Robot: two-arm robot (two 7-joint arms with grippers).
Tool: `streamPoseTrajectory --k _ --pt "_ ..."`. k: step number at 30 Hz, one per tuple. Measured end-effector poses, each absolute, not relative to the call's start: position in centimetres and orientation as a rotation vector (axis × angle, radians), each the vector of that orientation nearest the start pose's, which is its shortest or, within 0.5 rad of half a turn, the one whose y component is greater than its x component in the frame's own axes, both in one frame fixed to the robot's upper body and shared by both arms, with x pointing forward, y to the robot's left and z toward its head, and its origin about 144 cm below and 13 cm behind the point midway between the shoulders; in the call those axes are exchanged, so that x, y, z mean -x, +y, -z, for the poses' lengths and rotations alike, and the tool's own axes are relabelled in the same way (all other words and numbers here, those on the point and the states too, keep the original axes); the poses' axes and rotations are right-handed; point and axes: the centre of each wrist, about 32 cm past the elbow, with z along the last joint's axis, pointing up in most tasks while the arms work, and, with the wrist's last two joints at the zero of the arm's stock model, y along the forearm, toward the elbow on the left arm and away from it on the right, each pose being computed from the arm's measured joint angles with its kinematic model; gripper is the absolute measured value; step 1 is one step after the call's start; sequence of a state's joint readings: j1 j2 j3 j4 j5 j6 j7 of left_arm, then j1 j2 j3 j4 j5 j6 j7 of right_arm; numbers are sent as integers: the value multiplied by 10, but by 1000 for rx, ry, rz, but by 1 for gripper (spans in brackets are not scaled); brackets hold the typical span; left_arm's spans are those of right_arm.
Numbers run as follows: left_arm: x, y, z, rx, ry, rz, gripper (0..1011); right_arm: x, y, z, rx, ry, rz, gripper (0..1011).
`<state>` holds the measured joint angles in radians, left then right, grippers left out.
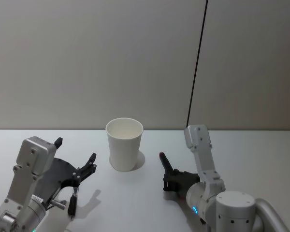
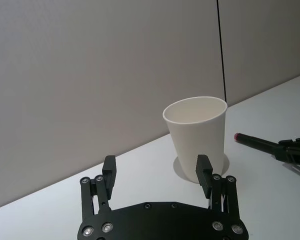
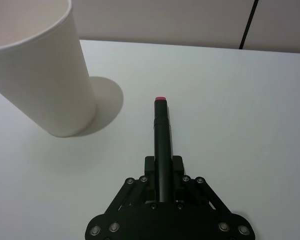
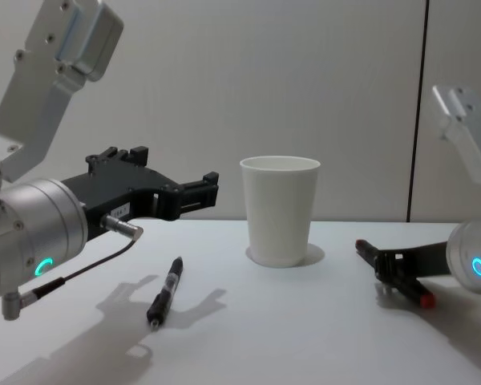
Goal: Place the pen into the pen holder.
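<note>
The pen holder is a white paper cup (image 1: 124,144) standing upright mid-table, also seen in the chest view as the cup (image 4: 279,210). My right gripper (image 1: 174,179) is to its right, low over the table and shut on a black pen with a red tip (image 3: 161,135) that points toward the cup's side. Left of the cup my left gripper (image 1: 76,151) hovers open and holds nothing, its fingers (image 2: 203,166) aimed at the cup (image 2: 197,134). A second black pen (image 4: 166,290) lies on the table under the left gripper.
The white table (image 1: 135,208) has free room in front of the cup. A plain grey wall with a dark vertical seam (image 1: 195,63) stands behind. The left arm's cable (image 4: 80,269) hangs near the lying pen.
</note>
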<state>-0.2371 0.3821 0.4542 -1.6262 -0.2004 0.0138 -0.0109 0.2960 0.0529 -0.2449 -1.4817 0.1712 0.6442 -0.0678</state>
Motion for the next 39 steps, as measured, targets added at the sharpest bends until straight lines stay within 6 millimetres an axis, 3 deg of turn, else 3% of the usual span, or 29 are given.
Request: streamPoseTrajectory --k 19,39 --pt "-492 198 -1204 -61 -268 -1124 1003 -539 -195 -1227 56 308 1323 199" --pt "-492 198 -1204 -61 -268 -1124 1003 -554 -244 -1259 -299 206 1172 199"
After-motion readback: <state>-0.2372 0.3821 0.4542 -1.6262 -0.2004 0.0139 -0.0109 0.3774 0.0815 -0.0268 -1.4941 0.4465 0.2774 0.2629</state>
